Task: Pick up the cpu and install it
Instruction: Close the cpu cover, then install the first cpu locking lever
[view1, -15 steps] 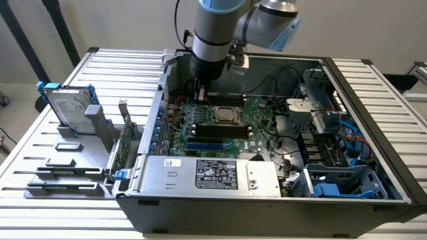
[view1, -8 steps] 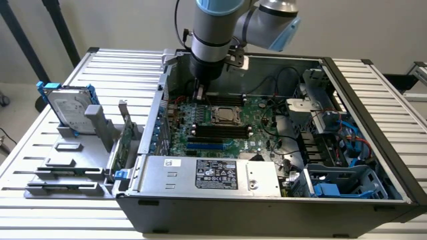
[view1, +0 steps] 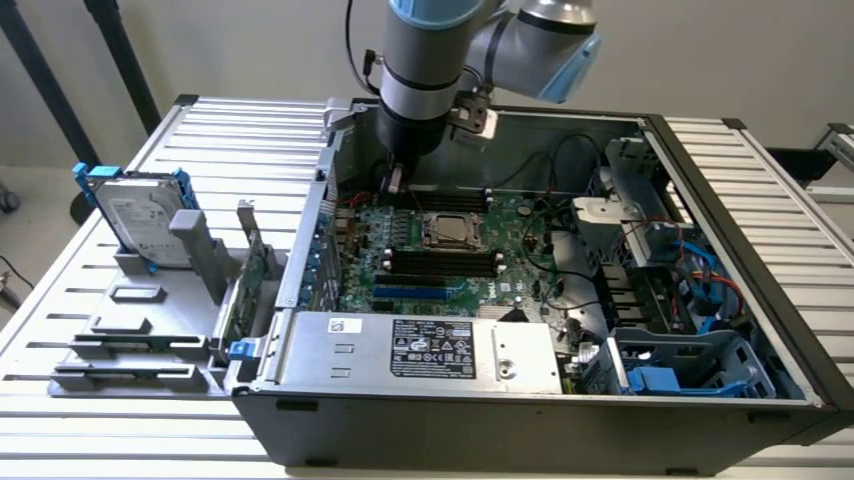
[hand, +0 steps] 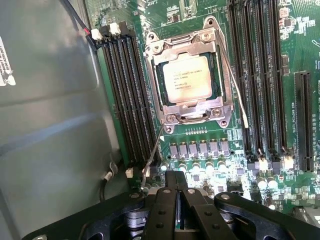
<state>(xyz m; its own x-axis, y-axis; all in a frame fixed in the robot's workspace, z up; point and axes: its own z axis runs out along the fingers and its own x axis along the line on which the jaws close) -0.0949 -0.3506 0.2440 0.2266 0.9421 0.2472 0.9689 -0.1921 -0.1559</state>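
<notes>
The cpu (hand: 187, 79) lies flat in the socket (hand: 156, 75) on the green motherboard (hand: 200, 142), with the socket's metal frame lying over its edges and its dull silver top facing up. In the exterior view the cpu (view1: 445, 231) sits near the middle of the open computer case (view1: 534, 405), which stands on the slatted counter (view1: 747, 160).

The pincer (hand: 176, 182) is pressed together and pinches nothing. It hangs over the board near the socket but apart from it, on the side toward the exterior view's left (view1: 396, 182).

Black memory slots (hand: 127, 95) run just beside the socket on two sides. A hard drive (view1: 134, 215) with blue rails stands upright outside the case, well apart from the socket.
</notes>
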